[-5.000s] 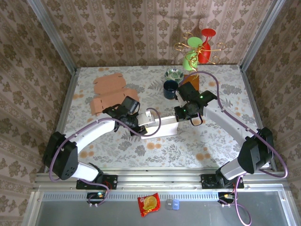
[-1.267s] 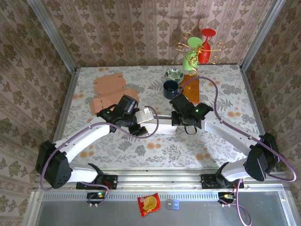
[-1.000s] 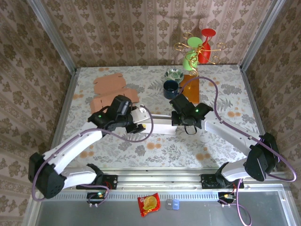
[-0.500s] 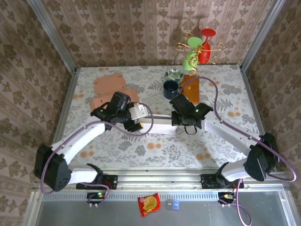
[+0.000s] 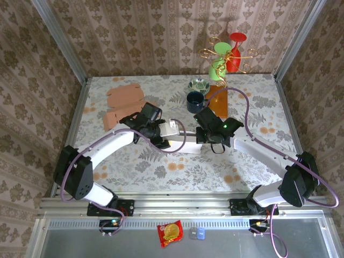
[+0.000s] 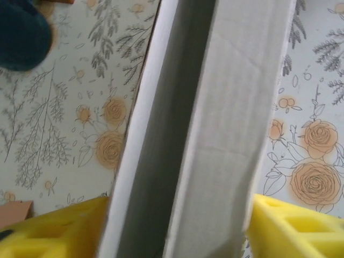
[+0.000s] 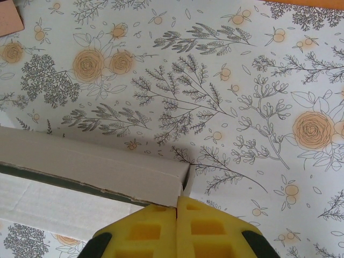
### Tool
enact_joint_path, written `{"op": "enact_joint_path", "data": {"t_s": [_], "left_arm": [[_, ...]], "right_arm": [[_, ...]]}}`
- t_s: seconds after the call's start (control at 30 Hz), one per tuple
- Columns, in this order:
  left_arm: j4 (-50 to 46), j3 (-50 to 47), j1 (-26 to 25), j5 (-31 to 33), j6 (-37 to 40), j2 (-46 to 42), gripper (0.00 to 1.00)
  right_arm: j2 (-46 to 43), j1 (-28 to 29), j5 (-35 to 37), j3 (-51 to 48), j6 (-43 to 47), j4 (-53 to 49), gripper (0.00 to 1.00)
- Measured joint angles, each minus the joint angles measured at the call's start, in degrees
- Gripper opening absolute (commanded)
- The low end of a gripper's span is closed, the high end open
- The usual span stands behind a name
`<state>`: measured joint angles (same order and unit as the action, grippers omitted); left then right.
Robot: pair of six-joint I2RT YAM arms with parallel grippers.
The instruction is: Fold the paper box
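Begin at the right gripper [image 7: 177, 223]. Its yellow foam pads [image 7: 145, 231] are closed flat against each other, and a thin cardboard tab at the corner of the long white paper box [image 7: 80, 161] runs into their seam, so treat that corner as pinched. The left gripper [image 6: 174, 236] straddles the same box across its width, with one pad at each long wall. Whether it squeezes the walls or merely brackets them cannot be told from the wrist view. The box lies lengthwise between the two grippers at the middle of the floral-printed table [image 5: 161, 172]. The dark blue cup [image 5: 194, 101] stands near, behind the box, and the flat brown cardboard blanks [image 5: 126, 105] lie off to the left. Expect the box to be light, thin-walled and easily creased; it will likely slide on the table and buckle under a hard squeeze. Take hold at wall edges and scored corners, not mid-panel, and anchor with one gripper while the other folds.
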<state>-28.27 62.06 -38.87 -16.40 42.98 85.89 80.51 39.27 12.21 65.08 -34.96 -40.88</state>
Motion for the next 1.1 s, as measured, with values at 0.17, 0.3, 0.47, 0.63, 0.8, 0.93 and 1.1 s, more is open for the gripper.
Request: {"op": "enact_joint_path", "data": {"t_s": [0.17,0.3,0.47,0.63,0.8,0.93,1.1], "left_arm": [[0.0,0.4,-0.2,0.3,-0.7,0.2,0.4],[-0.9,0.7,-0.2,0.1,-1.0,0.2,0.35],[-2.4,1.2,-0.2,-0.5,-1.7,0.2,0.29],[-3.3,1.7,-0.4,-0.5,-2.8,0.3,0.28],[-5.3,4.0,0.3,-1.8,-5.5,2.1,0.28],[-6.5,5.1,0.7,-2.7,-7.5,2.9,0.33],[-5.9,5.2,1.2,-2.9,-12.0,3.0,0.51]], "right_arm": [[0.0,0.0,0.0,0.0,0.0,0.0,0.0],[0.0,-0.2,0.0,0.0,0.2,0.0,0.0],[0.0,-0.3,0.0,0.0,0.2,0.1,0.0],[0.0,-0.4,0.3,-0.3,0.2,0.9,0.0],[-0.8,-0.4,1.7,-3.0,0.2,5.4,0.0],[-1.8,-0.4,2.2,-4.8,0.3,8.1,0.0],[-1.8,-0.4,2.6,-5.3,0.3,9.0,0.0]]}}
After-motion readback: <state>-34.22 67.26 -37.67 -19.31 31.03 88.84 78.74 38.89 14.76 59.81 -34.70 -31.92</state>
